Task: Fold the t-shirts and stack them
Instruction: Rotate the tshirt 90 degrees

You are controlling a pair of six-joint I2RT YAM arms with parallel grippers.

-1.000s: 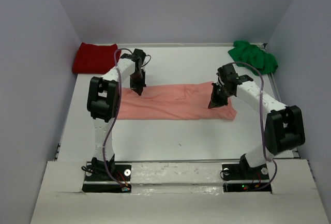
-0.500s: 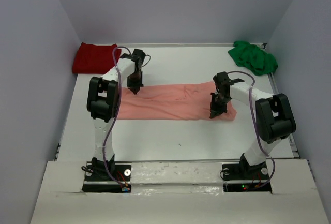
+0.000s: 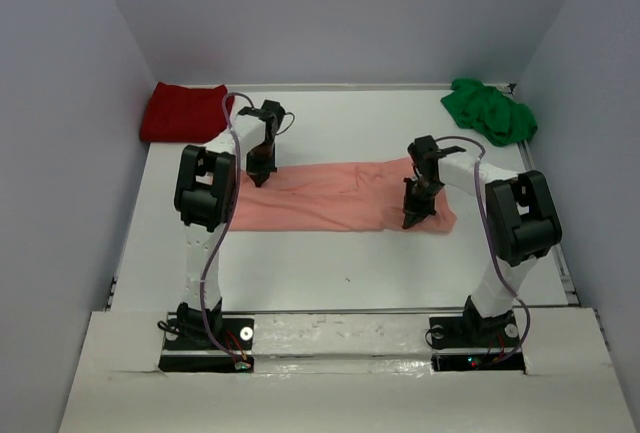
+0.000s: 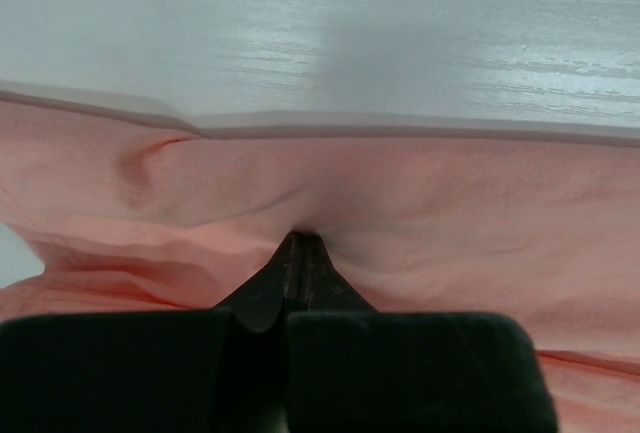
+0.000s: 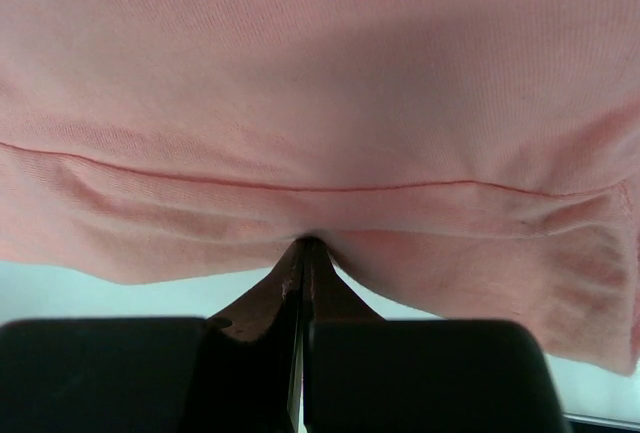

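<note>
the left gripper has its jaws pressed together on a pucker of the salmon-pink shirt, near that shirt's far edge at its left end. the right gripper pinches the same shirt's hemmed edge at its right end, jaws tight. the shirt lies spread in a long band on the white table. the dark red shirt sits beyond its left end and the bright green shirt lies bunched beyond its right end, both well apart from it.

From above, your left arm covers one end of the pink shirt; both wrist views cut it off sideways.
</note>
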